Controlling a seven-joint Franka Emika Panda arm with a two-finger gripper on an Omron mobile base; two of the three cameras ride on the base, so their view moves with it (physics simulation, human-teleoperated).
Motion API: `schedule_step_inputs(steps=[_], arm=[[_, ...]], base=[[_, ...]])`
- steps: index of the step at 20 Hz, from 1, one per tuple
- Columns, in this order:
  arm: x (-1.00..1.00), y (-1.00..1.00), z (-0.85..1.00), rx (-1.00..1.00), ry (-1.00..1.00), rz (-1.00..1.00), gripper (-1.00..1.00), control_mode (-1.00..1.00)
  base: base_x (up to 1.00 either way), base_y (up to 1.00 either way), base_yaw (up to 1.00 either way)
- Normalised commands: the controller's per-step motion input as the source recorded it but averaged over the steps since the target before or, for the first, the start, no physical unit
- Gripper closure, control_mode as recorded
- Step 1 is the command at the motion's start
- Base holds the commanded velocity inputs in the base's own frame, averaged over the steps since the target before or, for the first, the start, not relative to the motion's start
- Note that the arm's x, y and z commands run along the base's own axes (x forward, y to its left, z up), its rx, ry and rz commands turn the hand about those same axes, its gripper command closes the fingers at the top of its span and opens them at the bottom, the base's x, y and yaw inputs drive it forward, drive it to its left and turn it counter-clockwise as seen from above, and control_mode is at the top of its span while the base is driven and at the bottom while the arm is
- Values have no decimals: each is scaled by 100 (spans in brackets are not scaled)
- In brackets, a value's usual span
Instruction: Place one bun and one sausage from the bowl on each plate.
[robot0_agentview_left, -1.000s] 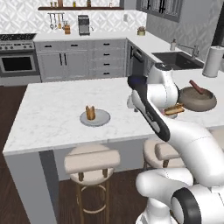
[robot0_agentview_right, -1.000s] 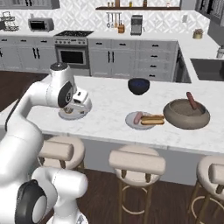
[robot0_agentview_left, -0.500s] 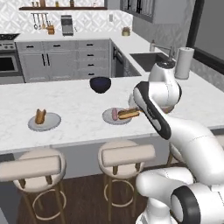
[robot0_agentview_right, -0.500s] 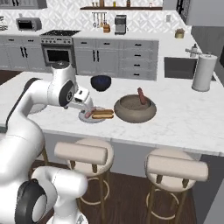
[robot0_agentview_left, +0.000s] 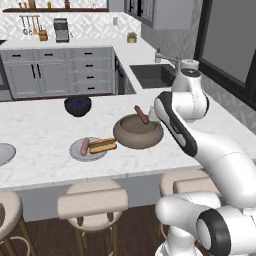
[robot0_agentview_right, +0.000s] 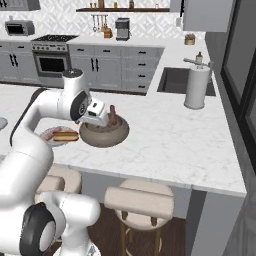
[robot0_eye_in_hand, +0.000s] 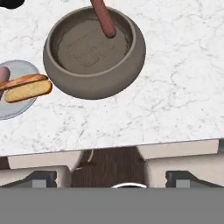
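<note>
Grey-brown bowl (robot0_eye_in_hand: 94, 52), one sausage (robot0_eye_in_hand: 103, 18) leaning on its far rim; near plate (robot0_agentview_left: 80, 153) filled. We hold nothing, gripper (robot0_agentview_right: 102, 118) wide open. Risk: a clumsy pinch could tip that sausage onto the counter.

Bowl (robot0_agentview_right: 104, 135) on tabletop (robot0_agentview_right: 165, 140) w/ sausage (robot0_agentview_right: 113, 115) leaning on far rim; plate (robot0_agentview_right: 50, 132) just beside, w/ bun (robot0_agentview_right: 66, 135); end effector (robot0_agentview_right: 98, 116) short of bowl.

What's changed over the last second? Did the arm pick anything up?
The base drove right along the island, so the bowl now sits ahead of the arm. Nothing was taken: the claw stayed open and empty. One sausage still leans in the bowl; the near plate keeps its bun.
</note>
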Motion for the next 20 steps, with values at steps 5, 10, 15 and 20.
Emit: schedule_step_inputs(steps=[5, 10, 15, 20], arm=[[100, -22, 1, -3, 0, 0, -100, -100], [100, 12, -14, -11, 0, 0, -100, -100], [100, 23, -51, -12, 2, 2, -100, -100], [100, 11, -62, -5, 9, 2, -100, -100]], base=[[0, 0, 0], [0, 0, 0], [0, 0, 0], [0, 0, 0]])
